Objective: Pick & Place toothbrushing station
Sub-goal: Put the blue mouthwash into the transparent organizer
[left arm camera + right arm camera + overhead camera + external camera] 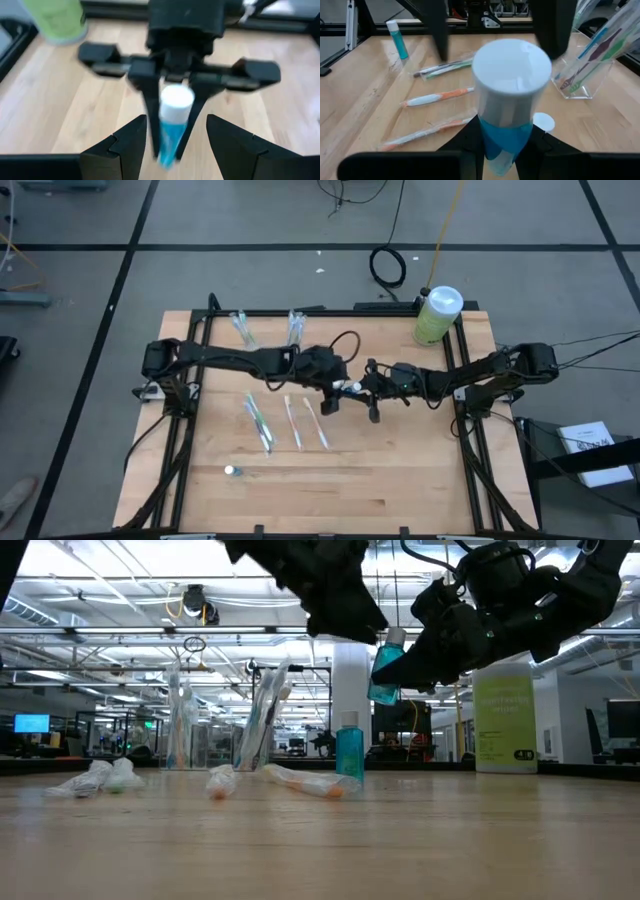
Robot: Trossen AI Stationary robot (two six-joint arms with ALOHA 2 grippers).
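Right gripper [505, 150]: clamped on a small blue-liquid bottle with white cap [510, 95], held in mid-air over the table's middle.
Left gripper [172, 145]: fingers spread, facing the bottle, holding nothing.
Risk: the bottle looks likely to slip or tilt if the handover closes off-centre.
Toothbrushing station [295, 327]: clear holders by the table's far edge.
Wrapped toothbrushes [290, 423]: lying loose below the arms.
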